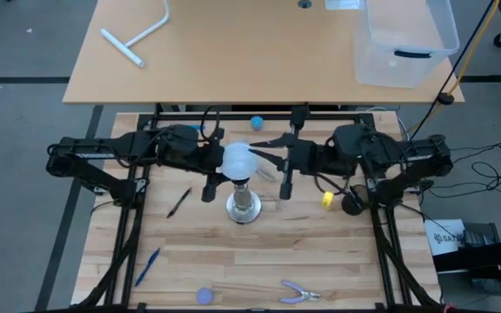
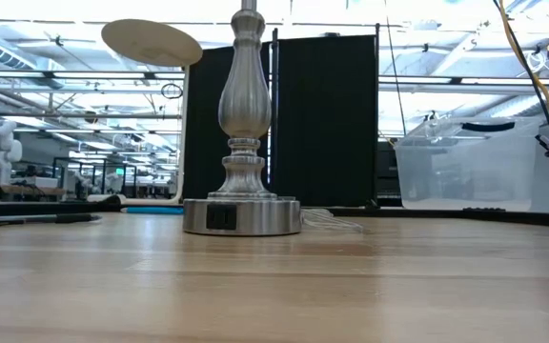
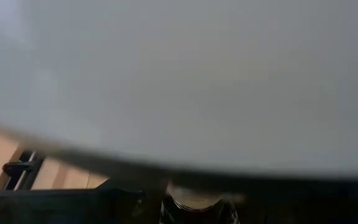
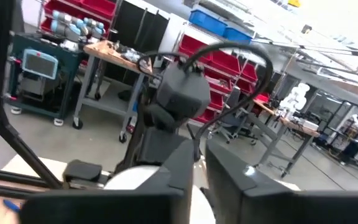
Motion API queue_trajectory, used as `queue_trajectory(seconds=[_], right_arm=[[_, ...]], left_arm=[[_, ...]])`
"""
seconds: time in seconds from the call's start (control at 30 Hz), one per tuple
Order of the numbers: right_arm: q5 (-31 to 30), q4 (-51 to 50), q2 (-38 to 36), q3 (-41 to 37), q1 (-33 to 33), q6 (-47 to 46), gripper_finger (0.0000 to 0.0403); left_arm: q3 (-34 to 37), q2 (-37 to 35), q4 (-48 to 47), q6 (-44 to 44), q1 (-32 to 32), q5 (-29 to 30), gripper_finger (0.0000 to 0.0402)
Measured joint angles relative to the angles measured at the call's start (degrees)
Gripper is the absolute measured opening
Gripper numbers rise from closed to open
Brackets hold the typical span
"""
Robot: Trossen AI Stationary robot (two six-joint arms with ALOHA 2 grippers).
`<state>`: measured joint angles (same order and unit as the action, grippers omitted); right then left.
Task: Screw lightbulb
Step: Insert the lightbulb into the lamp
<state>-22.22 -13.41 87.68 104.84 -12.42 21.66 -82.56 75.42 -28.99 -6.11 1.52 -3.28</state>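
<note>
The white frosted lightbulb (image 1: 238,159) stands over the top of the silver lamp stand (image 1: 243,207), whose round base rests on the table near its middle. The low view shows only the stand (image 2: 242,133); its top is cut off there. My left gripper (image 1: 226,162) comes from the table's left and is shut on the bulb, which fills the left wrist view (image 3: 179,81). My right gripper (image 1: 268,162) is nearly shut just right of the bulb, at about the same height; the bulb shows low in the right wrist view (image 4: 132,180). My left gripper holds the bulb's round globe (image 1: 230,160) and comes at it level from the table's left. The bulb sits upright over the stand's top. The globe hides the fingers in the wrist view, so the exact place of contact does not show.
A small blue ball (image 1: 256,122) lies behind the stand and a yellow piece (image 1: 327,199) to its right. Pens (image 1: 178,203) (image 1: 148,265), a blue disc (image 1: 204,296) and pliers (image 1: 300,293) lie toward the near edge. A clear bin (image 1: 404,39) stands on the far table.
</note>
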Motion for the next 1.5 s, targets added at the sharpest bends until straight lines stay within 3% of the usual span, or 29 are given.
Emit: queue_trajectory(seconds=[0.1,0.83,1.13,1.5], right_arm=[[-0.08,-0.4,1.21,-0.02,0.53,-0.44,0.0005],[-0.13,-5.39,3.1,0.02,2.63,-4.12,0.0],[-0.26,-6.32,3.08,0.07,2.63,-4.54,0.0],[0.15,-6.51,3.08,0.07,2.61,-5.05,0.0]], left_arm=[[0.02,0.0,0.03,0.0,0.0,-0.03,0.0139],[0.04,0.0,0.3,0.59,0.04,-0.01,0.0139],[0.07,0.0,1.72,0.52,0.11,-0.06,0.0225],[0.07,-0.31,1.6,-0.92,1.66,0.67,0.0235]])
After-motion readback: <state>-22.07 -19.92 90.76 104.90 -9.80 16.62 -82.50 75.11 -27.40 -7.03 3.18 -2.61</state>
